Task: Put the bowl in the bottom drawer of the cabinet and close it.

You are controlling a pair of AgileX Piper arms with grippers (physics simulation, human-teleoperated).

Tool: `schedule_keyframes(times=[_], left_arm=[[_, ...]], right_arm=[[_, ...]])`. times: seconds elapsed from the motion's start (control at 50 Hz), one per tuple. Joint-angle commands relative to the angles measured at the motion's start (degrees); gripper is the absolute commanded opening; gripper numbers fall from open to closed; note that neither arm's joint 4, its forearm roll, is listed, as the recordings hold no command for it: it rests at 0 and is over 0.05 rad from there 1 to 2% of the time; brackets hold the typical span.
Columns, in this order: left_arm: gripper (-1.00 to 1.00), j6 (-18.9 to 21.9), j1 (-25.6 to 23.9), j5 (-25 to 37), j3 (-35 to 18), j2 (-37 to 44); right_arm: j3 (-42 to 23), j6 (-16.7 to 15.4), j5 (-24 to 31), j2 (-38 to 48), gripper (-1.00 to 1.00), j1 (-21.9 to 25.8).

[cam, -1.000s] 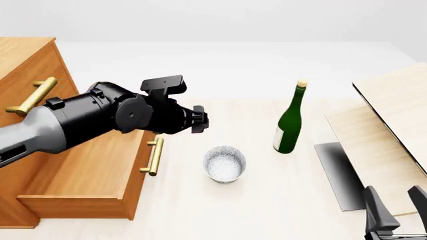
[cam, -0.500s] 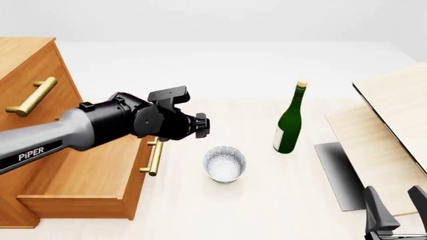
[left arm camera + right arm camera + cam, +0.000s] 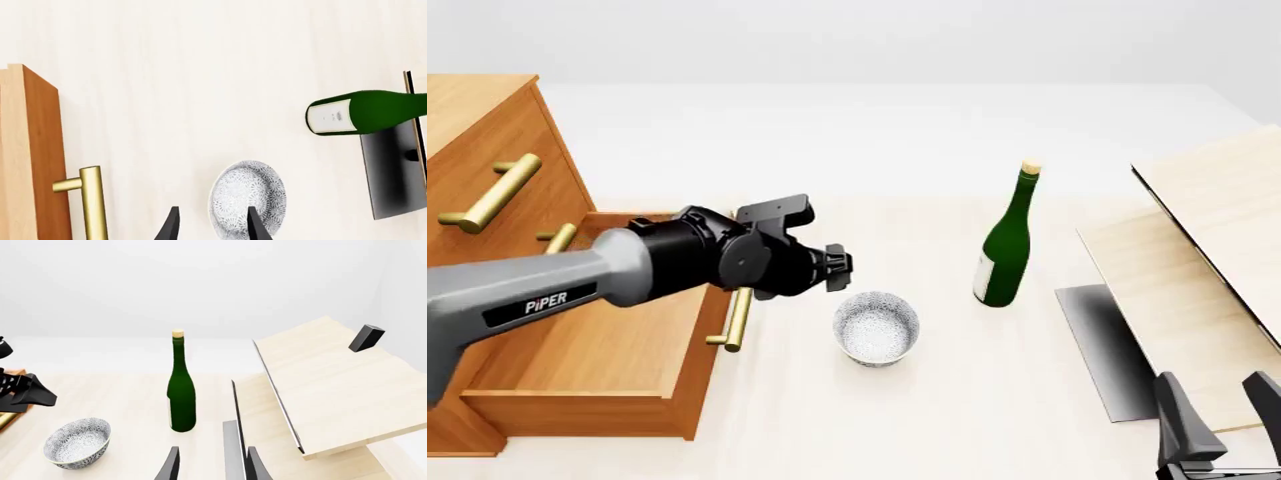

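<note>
Front view: table [image 3: 988, 420] carries the cabinet [image 3: 474, 130] at far left, its bottom drawer [image 3: 601, 370] pulled out and open on top, brass handle facing the bowl [image 3: 877, 327]. Pale wooden boards [image 3: 1214, 250] lean at the right with a dark plate beneath. Left arm, marked "PIPER" on its grey link, reaches over the drawer; left gripper [image 3: 212, 224] hovers above and just beside the bowl on the drawer side, well nearer than the right gripper [image 3: 212, 464], which sits low at the near right corner. Left wrist view shows the fingers [image 3: 171, 227] spread apart, empty, one tip over the bowl's rim, the other over bare table toward the handle. Right fingers also parted, holding nothing. Bowl stands upright on the table between drawer front and green bottle [image 3: 1006, 245], touching neither; round, so no long axis. Bottle label shows a small mark, unreadable. Likely next: lower and shift slightly toward the bottle to straddle the rim.
</note>
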Motion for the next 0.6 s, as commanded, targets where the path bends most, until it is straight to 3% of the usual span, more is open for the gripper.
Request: schedule_keyframes(times=[0.02, 0.6], left_arm=[[1.00, -0.48, 1.60, -1.43, 1.73, 1.70], [1.00, -2.88, -0.25, -5.34, 3.29, 6.21]], right_arm=[[0.00, -0.01, -0.05, 0.02, 1.00, 0.01], [-0.02, -0.01, -0.03, 0.01, 1.00, 0.01]])
